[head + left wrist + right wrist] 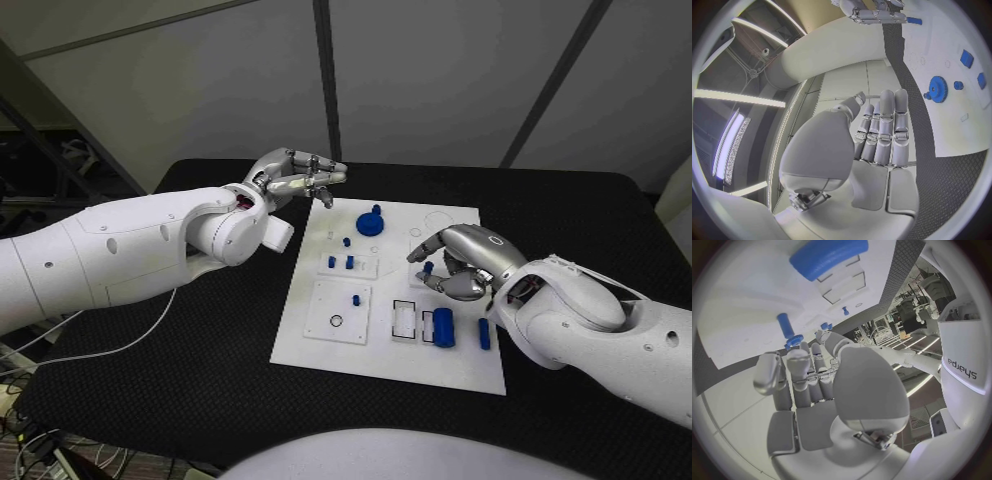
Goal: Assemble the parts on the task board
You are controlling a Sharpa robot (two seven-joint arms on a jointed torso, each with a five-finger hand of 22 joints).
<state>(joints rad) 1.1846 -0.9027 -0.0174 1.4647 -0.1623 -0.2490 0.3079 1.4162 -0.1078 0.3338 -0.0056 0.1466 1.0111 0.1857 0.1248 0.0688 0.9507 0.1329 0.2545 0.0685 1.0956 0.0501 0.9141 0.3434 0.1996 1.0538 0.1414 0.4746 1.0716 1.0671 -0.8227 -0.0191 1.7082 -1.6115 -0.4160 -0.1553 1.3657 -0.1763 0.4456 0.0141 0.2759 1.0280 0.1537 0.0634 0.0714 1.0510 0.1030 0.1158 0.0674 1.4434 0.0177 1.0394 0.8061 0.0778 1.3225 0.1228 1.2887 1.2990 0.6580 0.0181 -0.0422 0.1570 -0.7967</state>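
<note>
Right hand point(459, 268) hovers over the white board point(378, 352), fingers curled; it does not grip a blue peg point(427, 268) yet. Left hand point(296, 177), fingers together and empty, waits at the board's far corner beside the blue gear point(371, 223). Risk: a loose pinch could tilt the peg, jamming it.

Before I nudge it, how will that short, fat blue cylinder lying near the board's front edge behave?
The fat blue cylinder lies on its side, so it will probably roll if pushed sideways. It looks like stiff, smooth plastic, likely light, and may slip on the white task board.

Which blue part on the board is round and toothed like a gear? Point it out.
The blue gear at the far end of the task board, nearest the left hand; the other blue parts are pegs or blocks.
</note>
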